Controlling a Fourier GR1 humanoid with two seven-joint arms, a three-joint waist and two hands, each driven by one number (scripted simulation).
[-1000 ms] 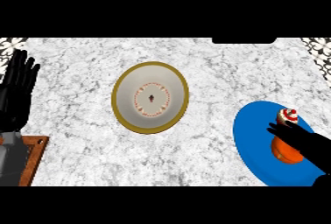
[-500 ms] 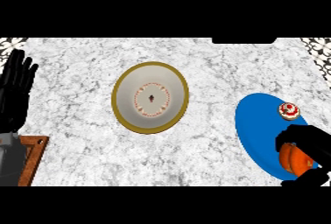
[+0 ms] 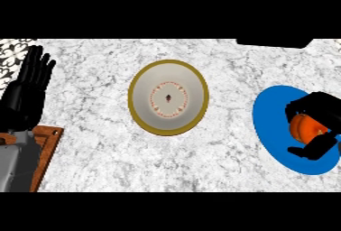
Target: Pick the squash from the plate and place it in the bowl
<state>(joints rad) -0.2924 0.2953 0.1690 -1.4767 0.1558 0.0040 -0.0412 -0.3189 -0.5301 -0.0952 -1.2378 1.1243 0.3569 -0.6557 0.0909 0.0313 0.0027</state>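
Squash (image 3: 305,127) mostly hidden, axis unclear

We are showing matte black left hand (image 3: 28,92), grey boxy forearm (image 3: 13,164); right hand (image 3: 318,113) black, blocky segments.

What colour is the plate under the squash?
Bright blue plate, seen in the head view.
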